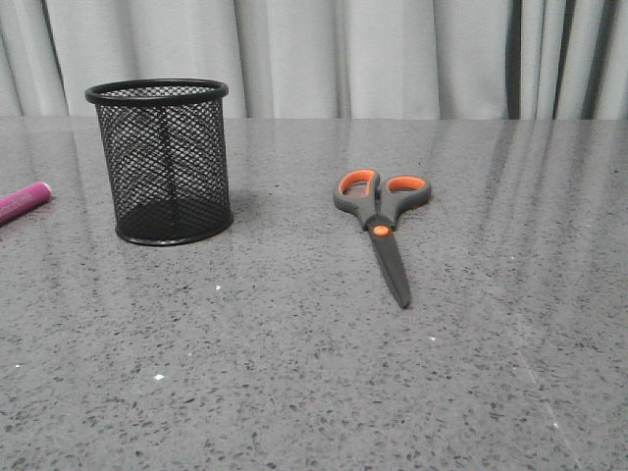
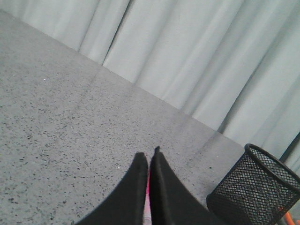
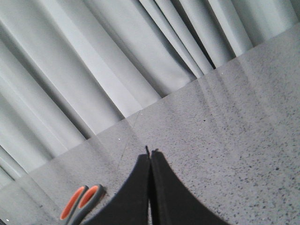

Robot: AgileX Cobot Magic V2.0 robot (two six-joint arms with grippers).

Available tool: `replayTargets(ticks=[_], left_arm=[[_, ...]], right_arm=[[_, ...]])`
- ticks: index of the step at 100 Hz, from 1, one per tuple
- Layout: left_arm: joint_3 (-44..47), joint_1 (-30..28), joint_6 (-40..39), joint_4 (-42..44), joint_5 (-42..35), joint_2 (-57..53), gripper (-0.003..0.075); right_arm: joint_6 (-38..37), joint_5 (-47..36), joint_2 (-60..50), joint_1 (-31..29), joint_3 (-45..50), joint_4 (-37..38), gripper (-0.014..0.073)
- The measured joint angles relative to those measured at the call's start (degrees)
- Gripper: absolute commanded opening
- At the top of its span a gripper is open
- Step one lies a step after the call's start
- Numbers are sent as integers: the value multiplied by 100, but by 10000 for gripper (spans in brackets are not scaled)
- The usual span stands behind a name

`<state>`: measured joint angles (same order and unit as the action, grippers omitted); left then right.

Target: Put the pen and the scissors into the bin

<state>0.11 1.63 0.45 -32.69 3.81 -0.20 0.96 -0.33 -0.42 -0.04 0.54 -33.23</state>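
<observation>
The left gripper [image 2: 148, 157] has its fingers pressed together, with a sliver of the pink pen [image 2: 147, 197] showing between them: whether pinched or merely behind, unclear. The right gripper [image 3: 150, 152] is closed on nothing, near the scissors [image 3: 80, 202]. Both items lie on the surface [image 1: 294, 373], the bin [image 1: 167, 162] standing between them; neither appears binned yet. Next: grasp the pen.

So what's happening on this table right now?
Nothing is in the bin yet. The scissors lie flat on the table to its right, untouched. The pen lies at the left edge of the front view. The left gripper looks shut, with a sliver of pink between its fingers. The right gripper is shut and empty.
</observation>
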Motion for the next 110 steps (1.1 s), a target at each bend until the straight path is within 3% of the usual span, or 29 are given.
replayTargets(ticks=[22, 38, 61, 76, 90, 101, 110], left_arm=[[-238, 0, -45, -209, 325, 0, -22], [-1045, 0, -45, 106, 901, 539, -22], [-2656, 0, -45, 1559, 2608, 2267, -22], [-3534, 0, 0, 1783, 3683, 3290, -22], [-4024, 0, 184, 1808, 4287, 3897, -21], [-4221, 0, 223, 1766, 4549, 4204, -19], [-4285, 0, 256, 1727, 4622, 4401, 13]], right_arm=[[13, 466, 0, 0, -291, -140, -55], [13, 1334, 602, 0, -1091, 356, -56], [13, 3205, 2504, 0, -2484, 1354, -57], [13, 4088, 3608, 0, -3334, 1464, -57], [13, 4384, 4132, 0, -3808, 1475, -54], [153, 4452, 4248, 0, -3977, 1413, 10], [280, 4504, 4256, 0, -4045, 1272, 148]])
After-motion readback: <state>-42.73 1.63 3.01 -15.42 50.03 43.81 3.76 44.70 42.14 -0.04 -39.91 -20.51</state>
